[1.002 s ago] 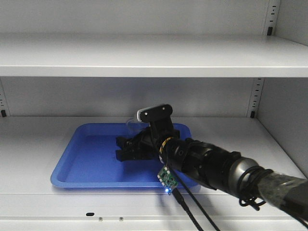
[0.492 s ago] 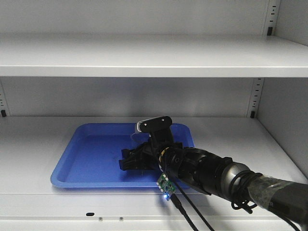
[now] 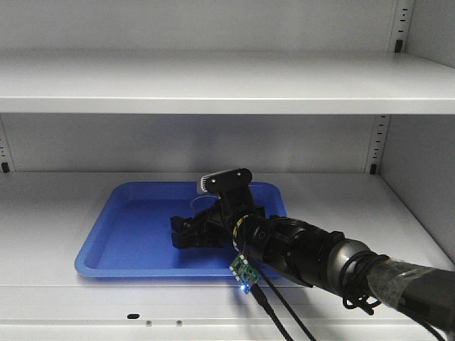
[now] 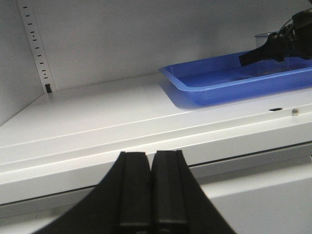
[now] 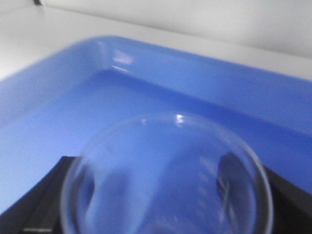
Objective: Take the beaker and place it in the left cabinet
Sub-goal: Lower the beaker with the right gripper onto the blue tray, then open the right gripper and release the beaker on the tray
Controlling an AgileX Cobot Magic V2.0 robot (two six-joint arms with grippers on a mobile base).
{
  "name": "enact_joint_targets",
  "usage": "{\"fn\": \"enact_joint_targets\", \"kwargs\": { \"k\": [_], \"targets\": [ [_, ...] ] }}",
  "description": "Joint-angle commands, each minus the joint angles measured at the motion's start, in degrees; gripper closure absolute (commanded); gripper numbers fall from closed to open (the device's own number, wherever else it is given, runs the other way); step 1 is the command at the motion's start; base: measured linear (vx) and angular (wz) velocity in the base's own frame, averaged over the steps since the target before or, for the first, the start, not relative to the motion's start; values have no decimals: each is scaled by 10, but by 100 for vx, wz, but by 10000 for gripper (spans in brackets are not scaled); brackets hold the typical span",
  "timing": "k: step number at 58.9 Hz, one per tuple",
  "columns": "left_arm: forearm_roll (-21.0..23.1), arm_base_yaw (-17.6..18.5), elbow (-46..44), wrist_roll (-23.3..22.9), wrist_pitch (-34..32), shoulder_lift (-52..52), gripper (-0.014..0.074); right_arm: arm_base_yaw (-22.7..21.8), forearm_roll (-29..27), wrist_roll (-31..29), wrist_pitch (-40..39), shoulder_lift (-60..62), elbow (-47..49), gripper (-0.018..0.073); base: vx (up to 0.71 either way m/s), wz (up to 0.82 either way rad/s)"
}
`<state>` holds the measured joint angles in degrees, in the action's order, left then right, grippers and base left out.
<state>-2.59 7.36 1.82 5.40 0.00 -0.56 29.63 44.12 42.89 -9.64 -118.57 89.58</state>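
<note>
One tip: right end effector [image 3: 186,232], letting go of the beaker [image 5: 168,178], should leave it flat on the blue tray [image 3: 135,234], mid-frame.

The left cabinet [image 3: 64,206] shelf carries a blue tray [image 3: 135,234]; seemingly nothing else rests there.

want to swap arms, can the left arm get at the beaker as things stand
Probably not. The left pincer sits shut, below the shelf edge, well aside from the blue tray, and the right pincer is letting go of the beaker.
</note>
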Motion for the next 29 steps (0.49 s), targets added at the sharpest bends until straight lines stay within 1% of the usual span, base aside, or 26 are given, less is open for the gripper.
{"fn": "enact_joint_targets", "kwargs": {
  "k": [1, 22, 29],
  "targets": [
    [2, 0, 9, -2, -43, -11, 595, -4, -3, 1, -29, 51, 19, -56, 0, 0],
    [2, 0, 9, -2, -43, -11, 595, -4, -2, 1, -12, 97, 19, -23, 0, 0],
    [2, 0, 9, -2, -43, -11, 595, 1, -3, 1, 22, 114, 18, -24, 0, 0]
  ]
}}
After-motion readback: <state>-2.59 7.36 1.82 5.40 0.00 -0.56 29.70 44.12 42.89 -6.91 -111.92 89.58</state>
